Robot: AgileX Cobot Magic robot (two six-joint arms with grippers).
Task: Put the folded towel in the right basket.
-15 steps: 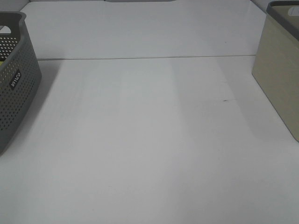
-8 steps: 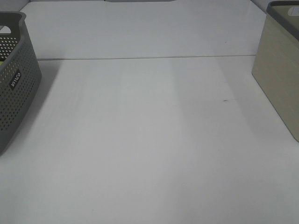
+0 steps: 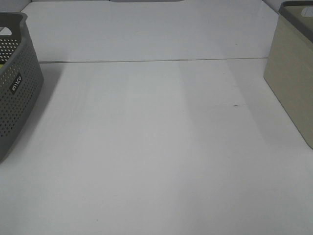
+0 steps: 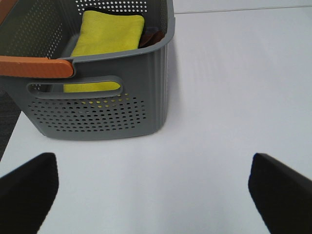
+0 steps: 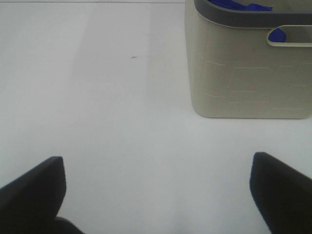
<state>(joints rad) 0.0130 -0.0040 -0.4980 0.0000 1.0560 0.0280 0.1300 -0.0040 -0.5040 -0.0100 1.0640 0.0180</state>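
Hanging wide apart at the near edge of each wrist picture, the dark fingertips of the left gripper [image 4: 153, 195] and the right gripper [image 5: 156, 192] held nothing, with only bare white table [image 3: 156, 161] between them. Neither arm showed in the high view. Just beyond the left gripper stood the grey perforated basket [image 4: 97, 112], and inside it lay the folded yellow towel [image 4: 108, 33], flat against the floor of the basket, with a darker cloth [image 4: 152, 35] tucked beside it at the far wall. An orange bar [image 4: 35, 67] crossed the near rim, left of the towel. Farther off, on the other side of the table and well apart from the grey one, stood the beige basket [image 5: 248, 73] with something blue [image 5: 243, 7] showing at its top; that was the right basket of the task. The task looked to be at its very start, the towel not yet grasped. To do the reach well, the left gripper would probably have needed to rise over the near rim, clear the orange bar, and come down on the towel's middle so that all folded layers were pinched together, keeping off the darker cloth. A grasp at one edge might have let the fold fall open on the way across.
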